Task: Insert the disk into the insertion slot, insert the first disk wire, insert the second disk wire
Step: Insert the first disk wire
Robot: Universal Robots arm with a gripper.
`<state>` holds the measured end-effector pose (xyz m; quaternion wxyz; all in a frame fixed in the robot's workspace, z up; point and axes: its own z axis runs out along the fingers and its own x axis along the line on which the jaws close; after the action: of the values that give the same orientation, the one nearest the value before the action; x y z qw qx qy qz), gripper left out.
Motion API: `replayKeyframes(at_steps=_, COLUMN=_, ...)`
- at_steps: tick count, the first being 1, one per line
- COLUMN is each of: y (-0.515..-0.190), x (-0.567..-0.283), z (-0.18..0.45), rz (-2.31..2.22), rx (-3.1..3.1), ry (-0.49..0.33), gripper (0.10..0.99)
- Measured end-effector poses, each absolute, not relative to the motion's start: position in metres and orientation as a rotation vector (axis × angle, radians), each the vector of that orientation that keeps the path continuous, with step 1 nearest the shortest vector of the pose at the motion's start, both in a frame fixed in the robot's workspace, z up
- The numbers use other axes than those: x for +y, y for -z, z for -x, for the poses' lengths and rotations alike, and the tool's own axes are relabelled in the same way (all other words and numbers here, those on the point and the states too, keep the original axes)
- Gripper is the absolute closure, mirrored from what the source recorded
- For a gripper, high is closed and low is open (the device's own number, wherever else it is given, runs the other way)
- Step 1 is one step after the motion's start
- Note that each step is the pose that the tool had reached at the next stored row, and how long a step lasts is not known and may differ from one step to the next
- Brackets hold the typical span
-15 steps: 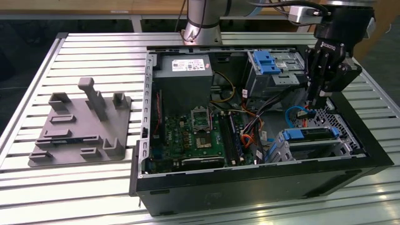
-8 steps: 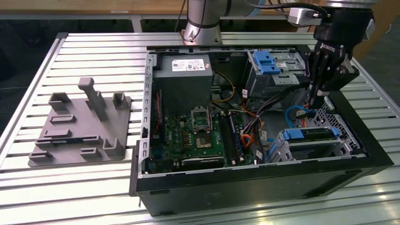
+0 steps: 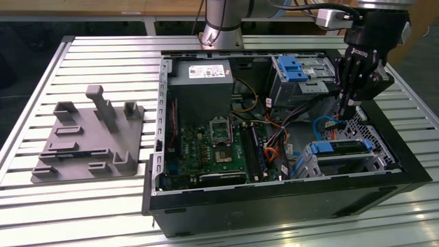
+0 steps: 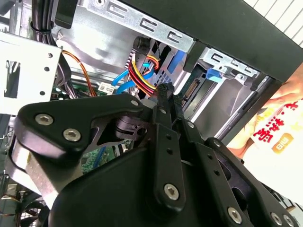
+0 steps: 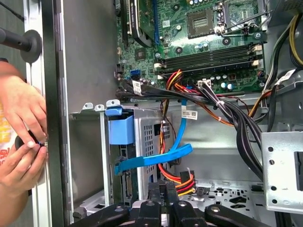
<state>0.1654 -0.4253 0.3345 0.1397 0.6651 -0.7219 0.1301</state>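
Note:
The disk (image 3: 341, 147), grey in its blue carrier (image 5: 120, 130), sits inside the insertion slot (image 3: 312, 165), a silver perforated cage (image 5: 150, 137) at the case's near right corner in the exterior view. A flat blue wire (image 5: 156, 158) runs to the disk's rear edge. My gripper (image 3: 346, 114) hangs just behind the cage, pointing down. In both wrist views its fingers (image 5: 161, 191) are pressed together at the end of a red, yellow and orange wire bundle (image 4: 142, 73), close to the disk's back. A black connector (image 4: 189, 90) shows beside the fingertips.
The open computer case (image 3: 274, 200) lies on a slatted table, with motherboard (image 3: 213, 144), power supply (image 3: 200, 85) and a second cage with a blue latch (image 3: 291, 69). Black cable bundles (image 5: 227, 109) cross behind the disk. A person's hands (image 5: 21, 137) rest outside the case wall. A grey fixture (image 3: 89, 139) lies apart.

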Motion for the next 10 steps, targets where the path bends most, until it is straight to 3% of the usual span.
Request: replayKeyframes(at_steps=10, y=-0.3346, x=-0.4271, z=-0.1669, rz=-1.920, rx=-2.081, ry=-0.368, gripper=0.922)
